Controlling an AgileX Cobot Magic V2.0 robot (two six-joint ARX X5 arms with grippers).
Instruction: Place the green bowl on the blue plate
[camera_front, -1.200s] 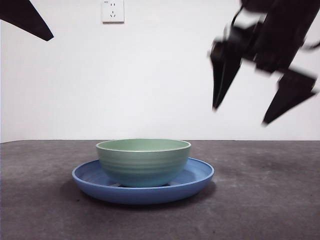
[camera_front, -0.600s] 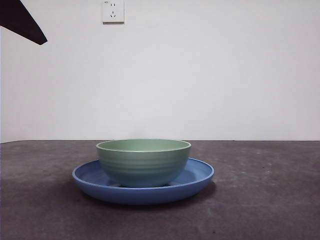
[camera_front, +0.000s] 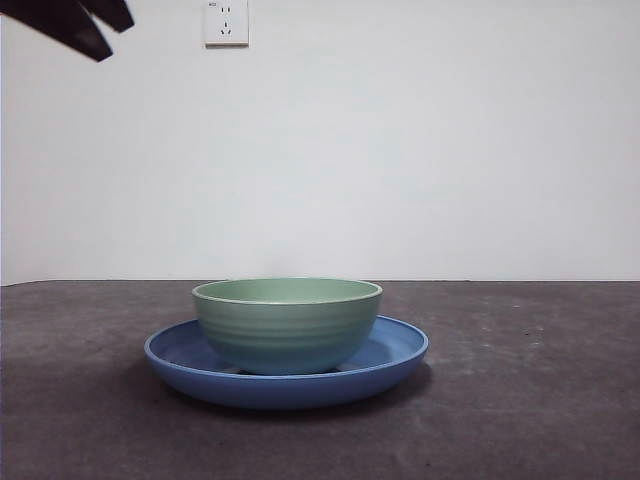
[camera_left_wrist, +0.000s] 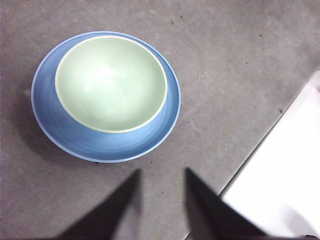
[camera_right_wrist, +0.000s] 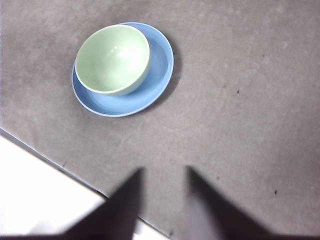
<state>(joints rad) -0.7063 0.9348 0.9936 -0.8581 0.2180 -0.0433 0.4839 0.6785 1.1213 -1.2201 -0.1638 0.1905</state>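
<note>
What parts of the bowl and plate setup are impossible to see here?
- Green bowl: its base, hidden in the front view by the blue plate rim.
- Plate centre: covered by the bowl in both wrist views.
- Right gripper: out of the front view.

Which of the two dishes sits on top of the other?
The green bowl: ridged and narrower, it stands upright inside the wider blue plate.

bowl (camera_front: 287, 325) on plate (camera_front: 390, 352) | plate on table (camera_front: 530, 400)

Grey table (camera_front: 520, 400), white wall socket (camera_front: 225, 22)
</note>
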